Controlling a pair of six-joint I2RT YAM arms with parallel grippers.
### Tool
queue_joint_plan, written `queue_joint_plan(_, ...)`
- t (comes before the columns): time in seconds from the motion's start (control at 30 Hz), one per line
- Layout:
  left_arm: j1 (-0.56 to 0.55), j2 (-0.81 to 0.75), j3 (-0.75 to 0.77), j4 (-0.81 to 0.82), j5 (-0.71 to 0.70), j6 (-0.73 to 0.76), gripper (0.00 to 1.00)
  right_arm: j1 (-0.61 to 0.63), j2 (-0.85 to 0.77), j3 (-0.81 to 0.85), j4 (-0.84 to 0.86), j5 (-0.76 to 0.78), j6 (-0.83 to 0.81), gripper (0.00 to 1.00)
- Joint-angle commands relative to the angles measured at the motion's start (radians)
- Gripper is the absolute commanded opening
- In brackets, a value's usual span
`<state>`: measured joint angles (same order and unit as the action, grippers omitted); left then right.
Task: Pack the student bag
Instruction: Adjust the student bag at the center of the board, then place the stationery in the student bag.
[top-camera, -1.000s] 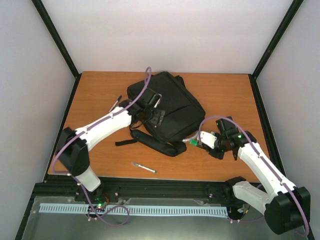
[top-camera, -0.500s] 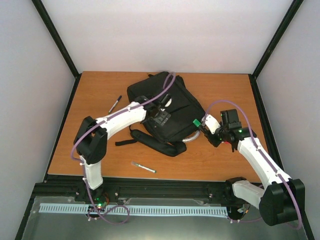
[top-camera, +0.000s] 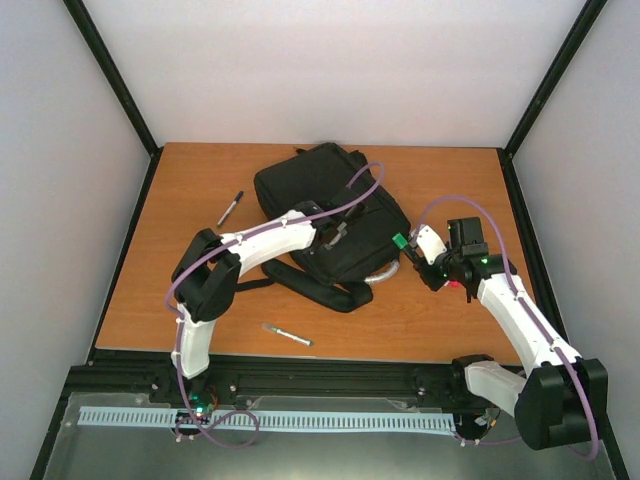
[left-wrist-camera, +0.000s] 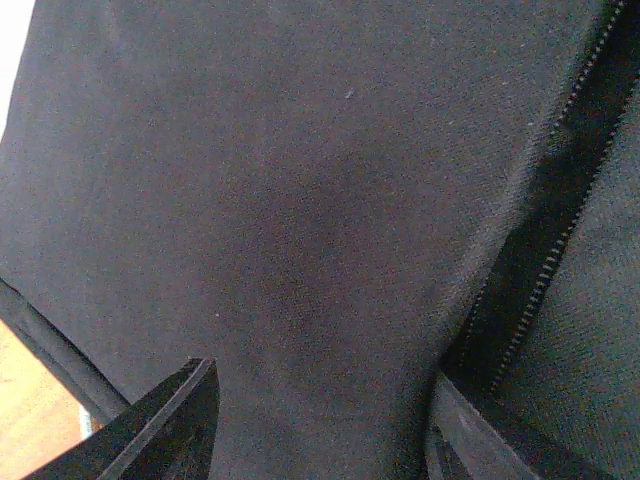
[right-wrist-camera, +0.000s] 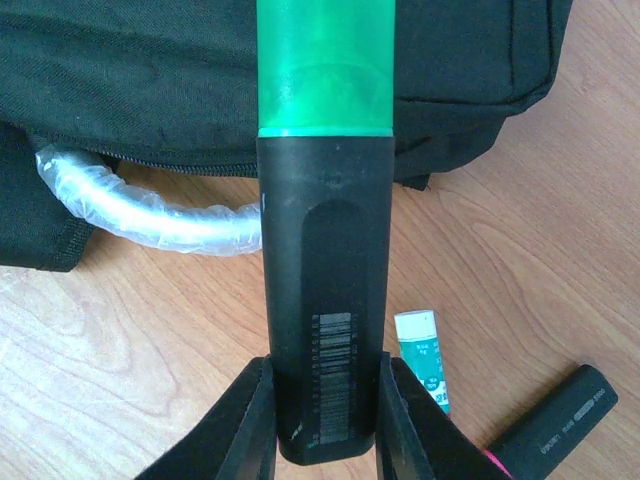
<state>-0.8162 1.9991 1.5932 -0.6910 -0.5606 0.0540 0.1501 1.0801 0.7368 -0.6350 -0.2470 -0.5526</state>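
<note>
Little looks packed yet: a pen (top-camera: 231, 208) and a second pen (top-camera: 287, 335) lie loose, one left of and one in front of the bag (top-camera: 300, 180), which sits mid-table. Our left gripper (left-wrist-camera: 320, 440) straddles its fabric with fingers apart, and we cannot tell whether it grips. Our right gripper (right-wrist-camera: 325, 420) clamps a green marker (right-wrist-camera: 325, 230) beside the bag. The table (top-camera: 450, 180) is wooden and the walls (top-camera: 330, 70) are white.

One student bag (top-camera: 330, 205), two pens (top-camera: 231, 208) (top-camera: 287, 335), two highlighters (right-wrist-camera: 322, 250) (right-wrist-camera: 555, 420), one small green-and-white stick (right-wrist-camera: 425, 358), two robot arms (top-camera: 255, 245) (top-camera: 515, 310).
</note>
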Motion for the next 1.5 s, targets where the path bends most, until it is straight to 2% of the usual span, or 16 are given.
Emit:
queue_joint_plan(0.0,0.005,0.029,0.049,0.059,-0.119,0.046,0.51,-0.011,0.008,0.005,0.006,-0.026,0.013,0.03)
queue_joint_plan(0.13,0.005,0.06,0.062,0.07,-0.102,0.088,0.38,-0.012,0.012,0.006,0.004,-0.027,0.016,0.03)
queue_joint_plan(0.23,0.004,0.065,0.059,0.066,-0.091,0.083,0.21,-0.012,0.021,0.011,-0.003,-0.034,0.016,0.03)
queue_joint_plan(0.37,0.002,-0.013,0.029,0.083,-0.021,0.025,0.02,-0.012,0.088,0.095,-0.062,-0.061,0.024,0.03)
queue_joint_plan(0.4,0.002,-0.038,0.012,0.096,-0.005,0.008,0.01,-0.013,0.115,0.131,-0.087,-0.071,0.031,0.03)
queue_joint_plan(0.57,0.002,-0.146,-0.07,0.171,0.121,-0.071,0.01,-0.006,0.258,0.34,-0.232,-0.119,0.047,0.03)
queue_joint_plan(0.77,0.003,-0.183,-0.08,0.173,0.2,-0.121,0.01,0.052,0.416,0.538,-0.365,-0.132,0.042,0.03)
queue_joint_plan(1.07,0.002,-0.222,-0.089,0.171,0.263,-0.181,0.01,0.163,0.591,0.62,-0.405,-0.108,0.091,0.03)
queue_joint_plan(1.27,0.002,-0.235,-0.096,0.178,0.291,-0.193,0.01,0.175,0.7,0.661,-0.402,-0.083,0.149,0.03)
queue_joint_plan(1.47,-0.012,-0.234,-0.096,0.181,0.286,-0.196,0.01,0.177,0.77,0.787,-0.408,-0.106,0.193,0.03)
